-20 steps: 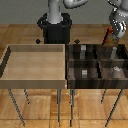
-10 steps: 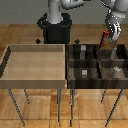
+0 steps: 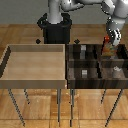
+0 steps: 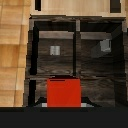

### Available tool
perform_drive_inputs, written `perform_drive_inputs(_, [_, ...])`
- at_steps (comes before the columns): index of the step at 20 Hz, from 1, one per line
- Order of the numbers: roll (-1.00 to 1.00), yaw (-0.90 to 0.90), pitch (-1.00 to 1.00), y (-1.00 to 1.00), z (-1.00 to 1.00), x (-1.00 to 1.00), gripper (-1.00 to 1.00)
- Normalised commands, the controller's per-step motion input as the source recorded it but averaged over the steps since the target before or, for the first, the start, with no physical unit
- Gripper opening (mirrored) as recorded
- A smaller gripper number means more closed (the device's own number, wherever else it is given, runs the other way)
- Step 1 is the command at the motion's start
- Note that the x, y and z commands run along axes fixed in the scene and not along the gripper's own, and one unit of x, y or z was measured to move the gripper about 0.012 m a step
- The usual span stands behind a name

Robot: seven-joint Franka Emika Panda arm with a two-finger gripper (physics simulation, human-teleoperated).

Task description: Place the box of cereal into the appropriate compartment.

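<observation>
Upper right of the exterior view: gripper (image 3: 107, 44) of the Panda arm (image 3: 113, 14), pointing down, clenched on the box of cereal (image 3: 106, 46). Box red with an orange-yellow face, held upright, its lower part over the far right compartment of the dark divided bin (image 3: 72, 80); whether it touches the bin floor cannot be told.

Right half of the exterior view: dark divided bin, wooden, split by partitions into several compartments, standing on thin legs. Contents seen: one small grey-white item (image 3: 85, 72) in a near compartment toward the middle, a second small grey-white item (image 3: 116, 69) in a near compartment at the right.

Left half of the exterior view: light wooden tray (image 3: 10, 60), open-topped, shallow walls, on thin legs, set just beside the dark bin.

Wrist view, lower centre: box of cereal (image 4: 64, 92) as a plain red block, gripper bodywork dark along the lower edge. Beyond it, two dark compartments, each holding one grey-white item (image 4: 55, 49) (image 4: 105, 45).

Floor (image 3: 20, 35): wood planking.
</observation>
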Motion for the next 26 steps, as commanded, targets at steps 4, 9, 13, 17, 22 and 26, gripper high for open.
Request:
perform_drive_inputs(4, [0.0, -0.26, 0.0, 0.0, 0.0, 0.0, -1.0])
perform_drive_inputs(9, [0.0, -0.98, 0.0, 0.0, 0.0, 0.0, -1.0])
perform_drive_inputs(13, [0.0, -0.04, 0.0, 0.0, 0.0, 0.0, -1.0])
perform_drive_inputs(17, [0.0, -0.08, 0.0, 0.0, 0.0, 0.0, -1.0])
perform_drive_inputs(22, [0.0, -0.76, 0.0, 0.0, 0.0, 0.0, -1.0])
perform_drive_inputs(26, [0.0, -0.98, 0.0, 0.0, 0.0, 0.0, -1.0])
